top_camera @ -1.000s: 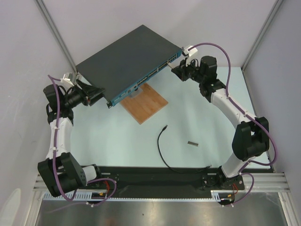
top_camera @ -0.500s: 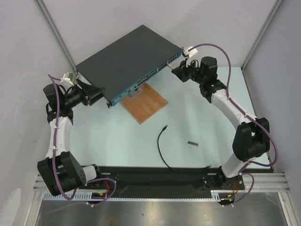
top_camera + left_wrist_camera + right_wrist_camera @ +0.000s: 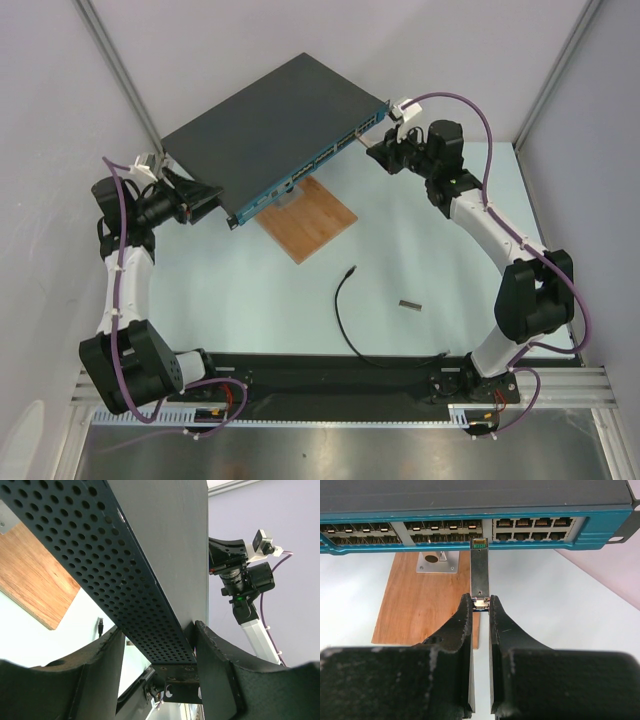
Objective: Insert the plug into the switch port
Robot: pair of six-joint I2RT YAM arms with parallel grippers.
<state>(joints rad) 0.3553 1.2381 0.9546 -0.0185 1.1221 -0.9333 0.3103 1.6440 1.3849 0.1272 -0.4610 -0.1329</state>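
The switch, a wide dark-grey box with a teal front strip of ports, is held tilted above the table. My left gripper is shut on its left end, with the perforated side between the fingers. My right gripper is shut on a short grey metal piece whose far end is just in front of the ports. The plug lies loose on the table, ending a thin black cable. It also shows in the left wrist view.
A brown wooden board lies under the switch's front, with a small metal bracket on it. Another short grey metal piece lies right of the plug. The enclosure walls stand close behind the switch.
My right gripper has moved a little sideways with the grey metal piece. The left arm, plug and cable have not moved.
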